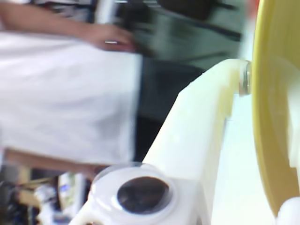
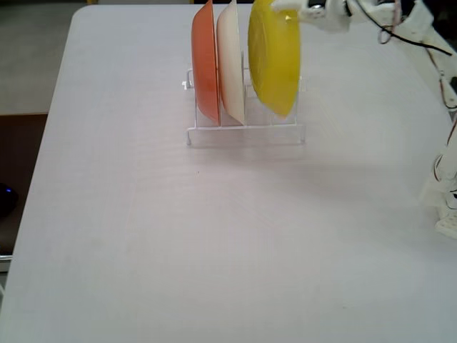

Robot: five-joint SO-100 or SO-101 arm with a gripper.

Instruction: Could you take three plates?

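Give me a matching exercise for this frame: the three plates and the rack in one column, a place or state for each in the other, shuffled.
Things:
1. orange plate
2. cream plate
3. yellow plate
4. clear rack

Places or states, as the fixed view shows them:
A. stands on the table, holding plates upright
B. held at its top rim by the gripper, above the rack
C. leftmost, upright in the rack
D. upright in the rack, between two other plates

Pairs: 1-C, 2-D, 3-B, 4-A
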